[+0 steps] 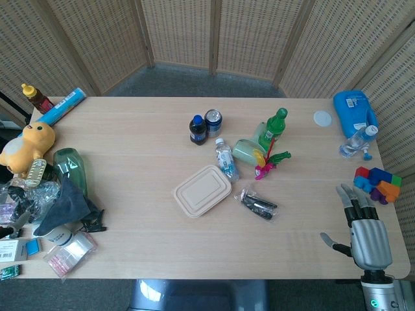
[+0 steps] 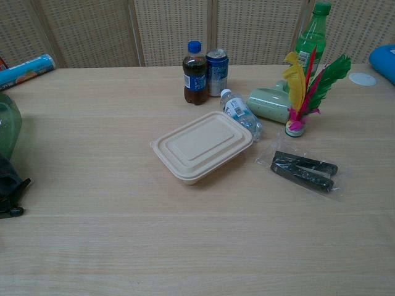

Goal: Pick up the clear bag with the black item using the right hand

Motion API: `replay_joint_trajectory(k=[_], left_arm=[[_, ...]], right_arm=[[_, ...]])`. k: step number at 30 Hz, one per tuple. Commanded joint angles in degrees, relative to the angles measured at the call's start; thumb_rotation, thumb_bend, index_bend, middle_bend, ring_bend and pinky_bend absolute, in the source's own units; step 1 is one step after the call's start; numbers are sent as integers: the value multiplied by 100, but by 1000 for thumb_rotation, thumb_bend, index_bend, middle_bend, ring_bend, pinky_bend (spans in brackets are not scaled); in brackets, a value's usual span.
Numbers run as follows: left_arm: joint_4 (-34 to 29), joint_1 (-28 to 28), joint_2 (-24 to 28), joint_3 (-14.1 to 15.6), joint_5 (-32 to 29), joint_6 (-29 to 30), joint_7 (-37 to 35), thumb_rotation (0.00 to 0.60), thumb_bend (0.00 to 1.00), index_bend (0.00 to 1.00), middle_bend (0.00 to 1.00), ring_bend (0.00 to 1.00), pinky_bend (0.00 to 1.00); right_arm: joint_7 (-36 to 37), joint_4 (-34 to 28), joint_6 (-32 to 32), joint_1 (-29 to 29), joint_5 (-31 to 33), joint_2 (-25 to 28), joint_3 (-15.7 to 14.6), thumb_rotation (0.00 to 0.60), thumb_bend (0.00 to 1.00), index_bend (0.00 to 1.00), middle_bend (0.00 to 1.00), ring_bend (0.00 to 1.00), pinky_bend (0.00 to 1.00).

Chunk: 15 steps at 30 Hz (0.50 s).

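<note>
I see the table (image 1: 130, 155) filling both views. On its far right corner lies a blue jug (image 1: 355, 110) on its side, and at the left edge sit a yellow plush toy (image 1: 27, 146) and a green glass bottle (image 1: 70, 167) on its side. Near the table's centre rests a beige lidded food container (image 1: 201, 190), flat and closed. My right hand (image 1: 365, 231) sits over the near right corner, fingers extended and apart, pointing toward the far edge, holding nothing. I cannot find my left hand in either view. Just right of the container, touching nothing, lies the clear bag with the black item (image 1: 259, 205); it is well apart from the right hand, toward the table's centre. Beyond it stands a feather shuttlecock (image 2: 300, 98), and a small water bottle (image 1: 226, 159) lies on its side.
</note>
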Motion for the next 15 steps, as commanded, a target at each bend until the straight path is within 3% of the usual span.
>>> replay_joint_trajectory(k=[1, 11, 15], left_arm=[[-6, 3, -10, 6, 23, 6, 16, 600, 0, 0, 0, 0, 0], [-40, 9, -10, 7, 38, 7, 9, 600, 0, 0, 0, 0, 0], [-8, -5, -42, 26, -7, -59, 45, 600, 0, 0, 0, 0, 0]], right_arm=[[13, 7, -11, -2, 9, 3, 1, 600, 0, 0, 0, 0, 56], [-64, -110, -176, 16, -58, 25, -102, 600, 0, 0, 0, 0, 28], [-703, -378, -954, 209, 122, 135, -357, 600, 0, 0, 0, 0, 0]])
